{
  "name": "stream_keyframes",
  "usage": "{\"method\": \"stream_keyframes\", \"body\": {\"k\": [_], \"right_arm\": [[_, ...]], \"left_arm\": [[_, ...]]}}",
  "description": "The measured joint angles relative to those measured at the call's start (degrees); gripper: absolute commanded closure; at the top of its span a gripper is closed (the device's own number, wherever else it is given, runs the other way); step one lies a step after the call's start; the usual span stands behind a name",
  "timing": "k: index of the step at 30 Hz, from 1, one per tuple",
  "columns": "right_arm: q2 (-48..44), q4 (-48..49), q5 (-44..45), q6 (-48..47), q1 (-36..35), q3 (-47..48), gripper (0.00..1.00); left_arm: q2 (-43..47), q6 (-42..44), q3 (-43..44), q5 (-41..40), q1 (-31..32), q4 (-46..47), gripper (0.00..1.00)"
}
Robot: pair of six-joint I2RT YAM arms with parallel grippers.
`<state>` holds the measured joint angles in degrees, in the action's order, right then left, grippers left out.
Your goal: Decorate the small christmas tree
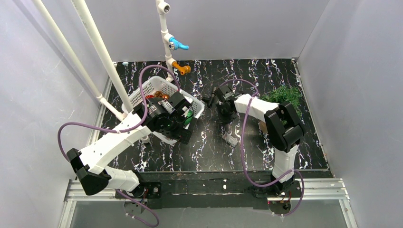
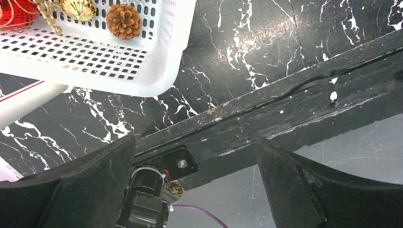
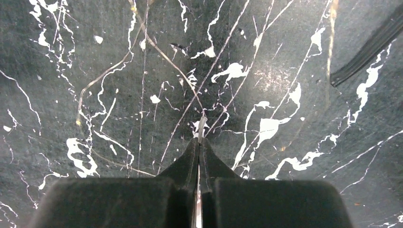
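The small christmas tree (image 1: 285,97) stands at the far right of the table, partly behind my right arm. My left gripper (image 1: 180,130) hangs open and empty by the near right corner of the white basket (image 1: 151,86); its jaws (image 2: 196,140) stand wide apart. In the basket (image 2: 157,71) lie a pine cone (image 2: 123,21), a red ball (image 2: 16,12), a gold ornament (image 2: 78,8) and a shiny green ball (image 1: 189,114). My right gripper (image 1: 224,114) is at mid-table, left of the tree. Its fingertips (image 3: 200,140) are pressed together just above the table, with a thin pale thread (image 3: 202,126) sticking out between them.
A white pipe frame (image 1: 102,52) rises at the left with blue (image 1: 177,45) and orange (image 1: 183,69) clamps at the back. A small grey object (image 1: 231,139) lies on the marble-patterned table (image 1: 209,152) near the right gripper. Grey walls close in both sides.
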<state>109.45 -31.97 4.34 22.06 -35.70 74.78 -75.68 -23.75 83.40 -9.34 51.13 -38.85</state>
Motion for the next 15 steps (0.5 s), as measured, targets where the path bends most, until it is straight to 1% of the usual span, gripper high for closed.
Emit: {"method": "stream_keyframes", "body": {"k": [3,5,8,10,15], "right_arm": [[-1.4,-0.9,0.4,-0.2,0.0,0.0,0.99],[-4.3,-2.3,1.0,-0.6,0.0,0.0,0.99],[-12.6,-4.3,2.6,-1.5,0.0,0.1,0.99],[-19.8,-5.7,4.1,-2.4,0.0,0.8,0.99],[-35.1,-7.5,6.7,-4.9,0.0,4.6,0.99]], "left_arm": [[0.0,-0.1,0.0,0.0,0.0,0.0,0.0],[0.0,-0.1,0.0,0.0,0.0,0.0,0.0],[0.0,0.2,0.1,0.3,0.0,0.0,0.0],[-0.2,0.4,0.8,0.6,0.0,-0.1,0.01],[-1.5,1.6,4.9,1.4,0.0,0.0,0.0]]}}
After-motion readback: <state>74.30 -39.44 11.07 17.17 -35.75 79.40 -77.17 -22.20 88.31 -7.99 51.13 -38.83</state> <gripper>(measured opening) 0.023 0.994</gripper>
